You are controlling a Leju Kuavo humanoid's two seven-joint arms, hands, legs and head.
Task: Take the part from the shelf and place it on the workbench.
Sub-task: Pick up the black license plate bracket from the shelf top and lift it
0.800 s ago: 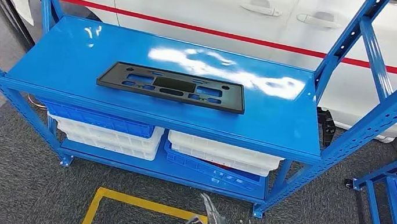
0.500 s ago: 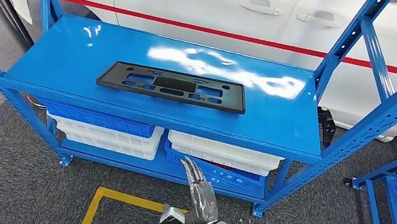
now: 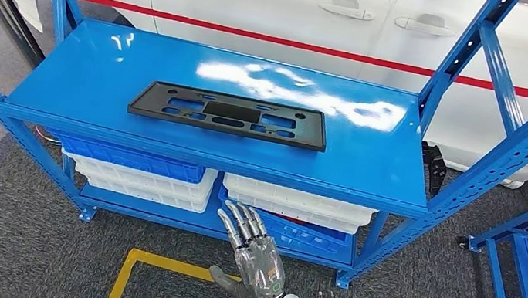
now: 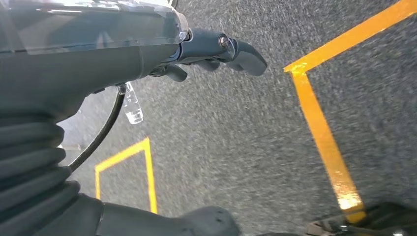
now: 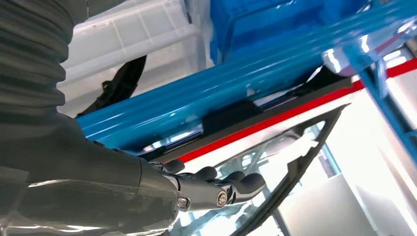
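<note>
The right hand, fingers spread and holding nothing, is raised in front of the shelf; the black part lies flat above and beyond it. Best reach over the edge.

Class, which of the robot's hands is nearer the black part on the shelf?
Right. The right hand is raised in front of the shelf, below the black part. The left hand hangs over the floor.
</note>
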